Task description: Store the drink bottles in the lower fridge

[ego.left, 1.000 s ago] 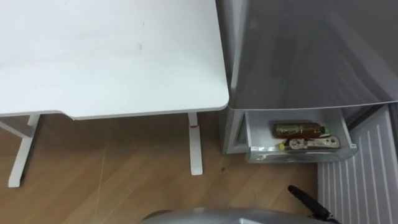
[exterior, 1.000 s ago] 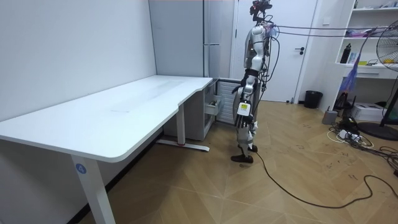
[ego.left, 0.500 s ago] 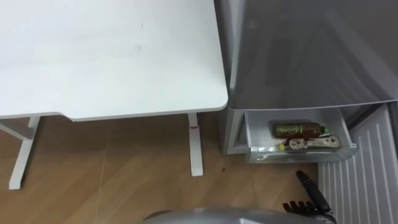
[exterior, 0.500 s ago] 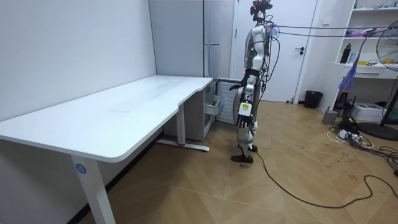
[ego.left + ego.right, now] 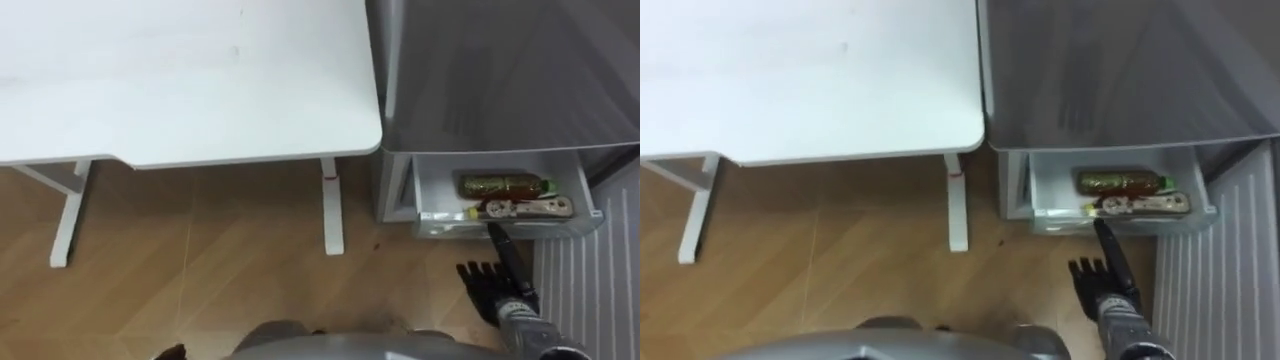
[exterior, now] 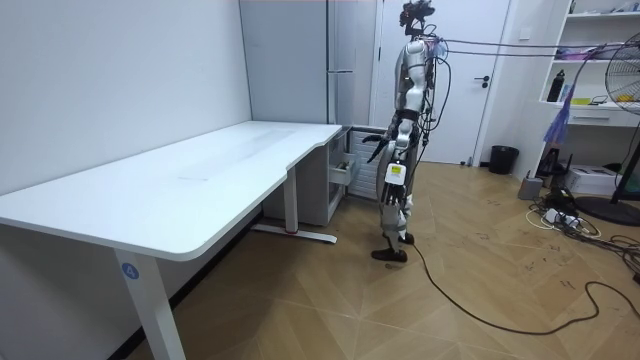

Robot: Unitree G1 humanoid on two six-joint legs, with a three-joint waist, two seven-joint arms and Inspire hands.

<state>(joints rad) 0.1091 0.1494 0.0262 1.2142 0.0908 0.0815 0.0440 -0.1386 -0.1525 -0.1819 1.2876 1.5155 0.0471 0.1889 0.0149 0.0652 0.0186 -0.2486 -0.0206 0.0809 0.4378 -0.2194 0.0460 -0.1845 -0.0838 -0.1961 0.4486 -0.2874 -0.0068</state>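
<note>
The robot's right hand (image 5: 495, 283) is low in front of the fridge, spread open and holding nothing. One straight finger (image 5: 503, 250) points ahead, with its tip at the front lip of the pulled-out drawer (image 5: 432, 205). I can't tell whether it touches the lip.

Close on that hand's right is a ribbed white panel (image 5: 590, 290), so there is little room on that side. To its left, bare wooden floor (image 5: 200, 260) runs to the table leg (image 5: 333, 205), which stands a short way from the drawer's near corner. The white table (image 5: 180, 80) ends in a rounded corner just beside the grey fridge (image 5: 500, 80), with only a thin gap between them.

Both drinks lie on their sides in the drawer, parallel to its front. The green-capped bottle (image 5: 505, 185) holds a brownish liquid and lies further back. The yellow-capped bottle (image 5: 525, 208) has a pale patterned label and lies just inside the lip.

From across the room, the robot stands upright facing the fridge, with open floor behind it. Its left hand (image 6: 389, 183) hangs at its side, but I can't tell how it is held.
</note>
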